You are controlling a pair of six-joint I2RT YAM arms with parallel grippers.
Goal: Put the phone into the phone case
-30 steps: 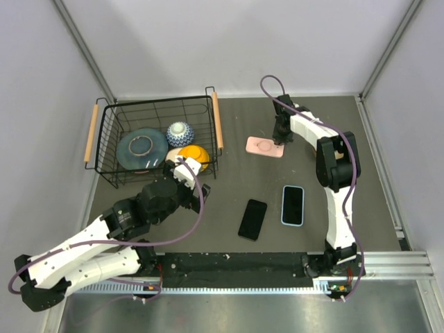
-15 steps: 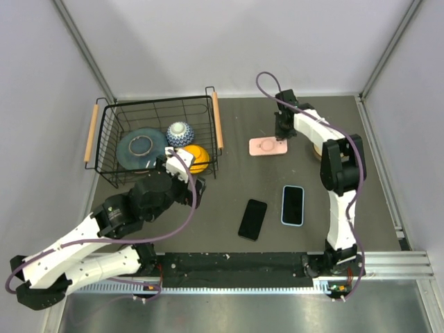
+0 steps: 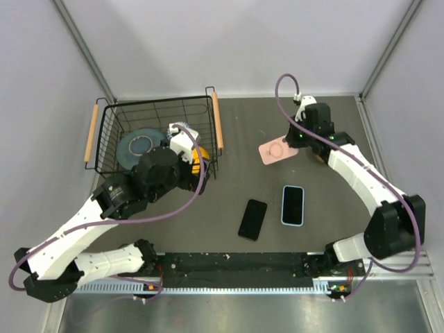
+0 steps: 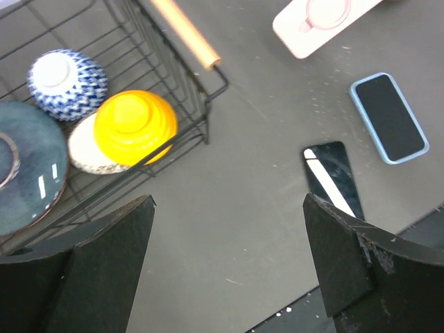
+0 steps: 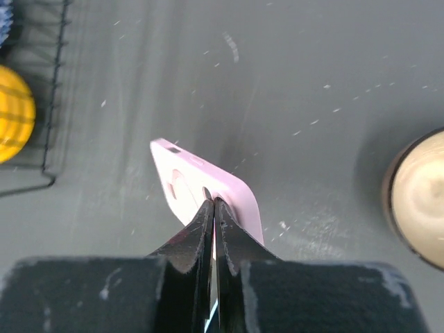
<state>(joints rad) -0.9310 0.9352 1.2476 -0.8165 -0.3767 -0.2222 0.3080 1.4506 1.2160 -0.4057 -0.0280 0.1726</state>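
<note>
The right jaws are closed on the case (image 3: 277,150), pinching one thin wall of it; in the right wrist view the two fingers (image 5: 191,239) meet tip to tip on its near edge. The case (image 5: 208,191) is pink and is tilted up off the flat, with the ring mark on its back turned towards the left of that view. Whether its far edge touches the worktop (image 3: 243,173) cannot be told. A cream round object (image 5: 423,201) sits just to the right of it.

The phone (image 3: 252,219) lies flat and screen up on the worktop near the front edge, well apart from the right jaws and the case. Just beside it, to the right and not touching, lies a blue-rimmed slab (image 3: 292,205).

The left jaws stand wide open and hold nothing. They hang over the worktop by the front right corner of the basket (image 3: 215,125). In the left wrist view the phone (image 4: 331,180) lies ahead of the right finger (image 4: 347,263), off to that side and not between the two. The case (image 4: 322,21) shows at the top edge there. The basket holds a yellow bowl (image 4: 135,125), a blue patterned bowl (image 4: 66,83) and a dark plate (image 4: 24,173).
</note>
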